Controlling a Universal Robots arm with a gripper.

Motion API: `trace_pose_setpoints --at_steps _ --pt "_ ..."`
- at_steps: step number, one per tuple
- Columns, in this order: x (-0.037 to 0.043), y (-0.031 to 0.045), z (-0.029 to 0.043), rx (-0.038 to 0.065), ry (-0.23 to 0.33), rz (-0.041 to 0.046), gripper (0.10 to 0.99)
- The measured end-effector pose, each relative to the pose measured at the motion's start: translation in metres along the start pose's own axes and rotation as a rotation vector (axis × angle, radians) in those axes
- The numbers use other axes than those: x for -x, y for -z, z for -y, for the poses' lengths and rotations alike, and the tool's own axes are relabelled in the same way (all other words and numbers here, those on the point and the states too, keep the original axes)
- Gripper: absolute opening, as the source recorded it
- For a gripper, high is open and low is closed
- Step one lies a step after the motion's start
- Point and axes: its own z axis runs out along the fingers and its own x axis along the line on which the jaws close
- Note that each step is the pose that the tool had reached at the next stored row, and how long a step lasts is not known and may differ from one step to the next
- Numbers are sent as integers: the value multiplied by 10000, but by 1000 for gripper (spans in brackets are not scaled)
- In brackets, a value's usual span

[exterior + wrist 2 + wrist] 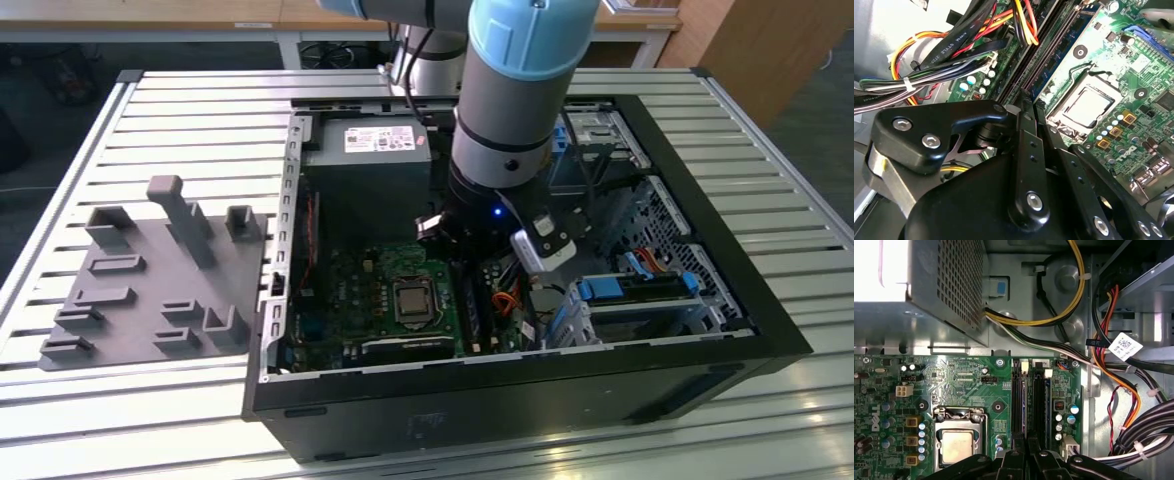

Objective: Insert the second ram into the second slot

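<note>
The second ram [1066, 42] is a thin blue stick with dark chips, running out from between my fingers along the black memory slots [1044, 45] of the motherboard. In the first wrist view the ram [1027, 405] appears edge-on as a bluish line among the slots [1040, 405], ending near a white clip [1025, 367]. My gripper [1030, 107] [1028, 452] has its black fingers [1021, 130] drawn close together on the near part of the stick. How deep the stick sits is hidden. In the exterior view my gripper [461, 262] reaches down inside the open computer case [694, 360].
A processor socket [956, 442] lies beside the slots. Bundled cables [929, 75] crowd the other side. The power supply [367, 150] and drive cage [641, 290] flank the arm. A grey holder block [147, 280] lies on the slatted table at the exterior view's left.
</note>
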Motion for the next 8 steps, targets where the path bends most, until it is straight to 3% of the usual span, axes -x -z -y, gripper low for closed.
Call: trace_pose_setpoints --at_steps 8 --pt "-10 -29 1 0 0 -3 137"
